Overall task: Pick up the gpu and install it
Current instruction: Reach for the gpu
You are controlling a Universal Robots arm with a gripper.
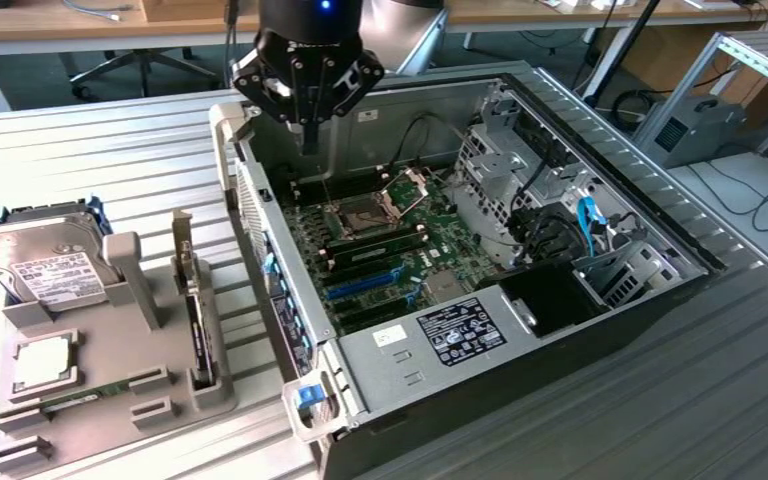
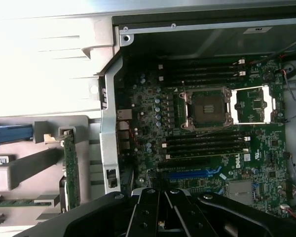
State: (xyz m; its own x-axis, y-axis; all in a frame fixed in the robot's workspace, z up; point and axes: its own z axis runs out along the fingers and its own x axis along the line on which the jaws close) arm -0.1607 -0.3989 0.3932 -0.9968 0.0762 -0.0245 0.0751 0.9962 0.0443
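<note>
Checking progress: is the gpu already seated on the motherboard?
No, the gpu stands on edge in the grey holder outside the computer case.

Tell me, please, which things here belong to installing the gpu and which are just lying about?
For the job:
gpu, standing on edge in the grey holder
gripper, shut and empty, above the open computer case

Lying about, all on that holder:
hard drive
RAM stick
processor chip

Closed hand over motherboard
</note>
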